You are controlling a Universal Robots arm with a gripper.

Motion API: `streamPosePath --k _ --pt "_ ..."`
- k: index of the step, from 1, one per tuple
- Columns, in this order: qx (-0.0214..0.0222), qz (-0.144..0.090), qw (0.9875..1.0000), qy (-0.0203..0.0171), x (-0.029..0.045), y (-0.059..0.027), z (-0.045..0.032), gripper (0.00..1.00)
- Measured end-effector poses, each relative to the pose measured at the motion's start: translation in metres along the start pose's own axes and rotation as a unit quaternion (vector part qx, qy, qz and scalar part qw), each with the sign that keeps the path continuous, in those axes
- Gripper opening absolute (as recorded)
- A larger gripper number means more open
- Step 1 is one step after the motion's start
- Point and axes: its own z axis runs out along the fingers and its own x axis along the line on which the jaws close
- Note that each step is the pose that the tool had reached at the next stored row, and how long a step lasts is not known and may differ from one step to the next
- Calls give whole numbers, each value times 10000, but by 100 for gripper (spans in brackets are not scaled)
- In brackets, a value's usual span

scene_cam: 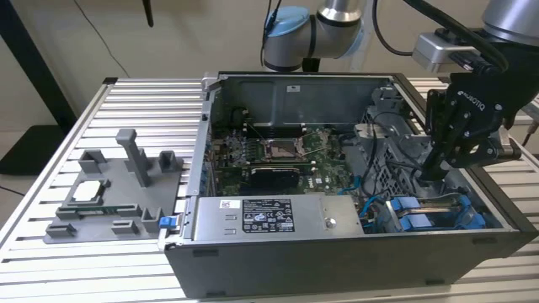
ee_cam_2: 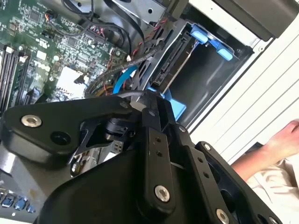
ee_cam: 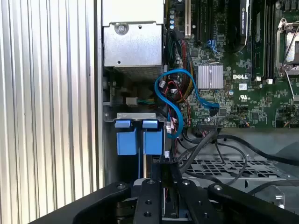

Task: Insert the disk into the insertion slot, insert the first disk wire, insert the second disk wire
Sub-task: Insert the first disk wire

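My black gripper (scene_cam: 431, 172) hangs inside the open computer case, over the grey drive cage on the exterior view's right. Its fingers are drawn together on the end of a black disk wire (ee_cam_2: 110, 77) that curves in from the motherboard side. The disk (ee_cam_2: 174, 58) sits edge-on in the insertion slot (ee_cam_2: 205, 79), beside the blue carrier tabs (ee_cam_2: 206, 36). In the first wrist view the gripper (ee_cam: 156, 176) is just below the two blue tabs (ee_cam: 139, 135), with black wires (ee_cam: 205, 142) running to its tips.
A blue data cable (ee_cam: 175, 107) loops beside the cage. The motherboard with its processor socket (scene_cam: 278, 149) fills the case's middle, and the power supply (scene_cam: 269, 218) lies at the front. A grey fixture (scene_cam: 110, 196) stands on the slatted table. A person's hand (ee_cam_2: 282, 140) rests outside the case.
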Motion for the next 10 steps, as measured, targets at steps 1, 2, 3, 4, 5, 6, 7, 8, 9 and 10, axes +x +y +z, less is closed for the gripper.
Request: streamPosePath --k 1,2,3,4,5,6,7,8,9,10 --pt "0 0 10000 0 0 0 0 0" --pt "5 0 10000 0 0 0 5 0" --pt "16 1 10000 -1 0 -1 13 0" --pt "34 2 10000 -1 0 -1 25 0" --pt "51 2 10000 -1 -1 -2 36 0" --pt "65 3 10000 -1 0 -3 48 0" --pt "77 3 10000 -1 2 -5 59 0" --pt "91 5 10000 -2 5 -6 70 0" --pt "105 6 9999 -2 8 -8 80 0" --pt "122 6 9999 -2 11 -11 90 0"
